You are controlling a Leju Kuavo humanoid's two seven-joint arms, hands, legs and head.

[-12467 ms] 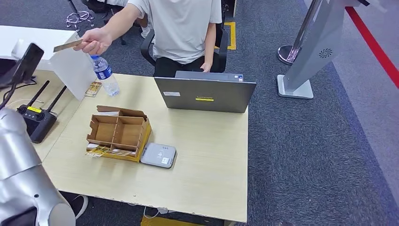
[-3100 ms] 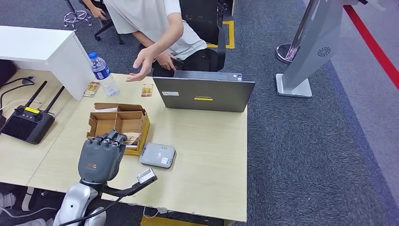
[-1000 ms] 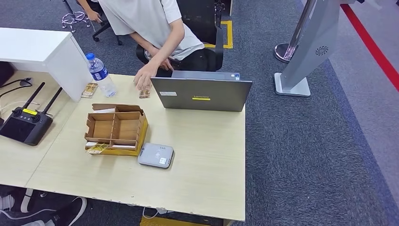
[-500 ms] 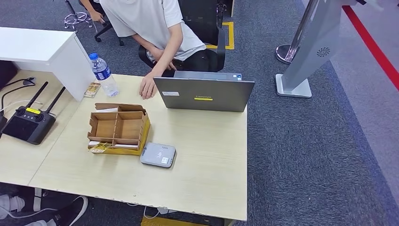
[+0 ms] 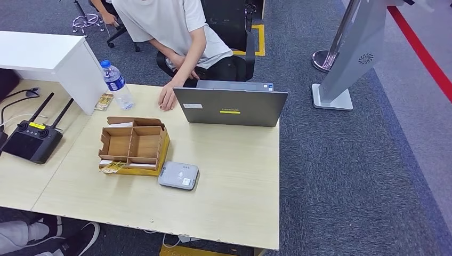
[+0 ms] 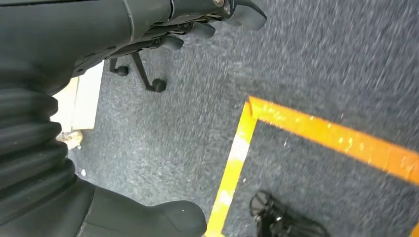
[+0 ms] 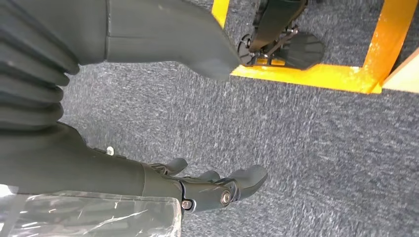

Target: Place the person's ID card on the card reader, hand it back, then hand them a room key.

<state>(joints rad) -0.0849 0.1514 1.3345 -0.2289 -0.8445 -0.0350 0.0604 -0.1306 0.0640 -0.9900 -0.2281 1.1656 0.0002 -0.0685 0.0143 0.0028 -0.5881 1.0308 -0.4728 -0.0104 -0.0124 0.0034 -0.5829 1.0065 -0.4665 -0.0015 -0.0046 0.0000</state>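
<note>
Left hand [image 6: 163,29]: hangs beside the body over grey carpet, fingers apart, holding nothing.
Right hand [image 7: 163,118]: likewise down over the carpet, thumb and fingers spread, holding nothing.
Card reader [image 5: 179,176]: flat grey pad near the tabletop's front edge, touching the front right corner of the cardboard organiser [image 5: 134,146]; its top is bare, so no card sits on it.
ID card: cannot tell where it is; the person's hand [image 5: 167,99] rests palm down at the tabletop's far edge, just left of the laptop [image 5: 230,107], and may cover a card (a guess only).
Room key: a gold-patterned card [image 5: 111,168] lies at the organiser's front left corner, kept within the robot's reach; another like it [image 5: 104,101] lies at the far edge by the water bottle [image 5: 117,84]. Which of them counts as the key I cannot say.
Stage: both arms lowered and nothing on the reader suggests the exchange is finished or paused.
Remote controller [image 5: 33,140]: on the adjoining table, well back from its near edge, away from the work.
</note>
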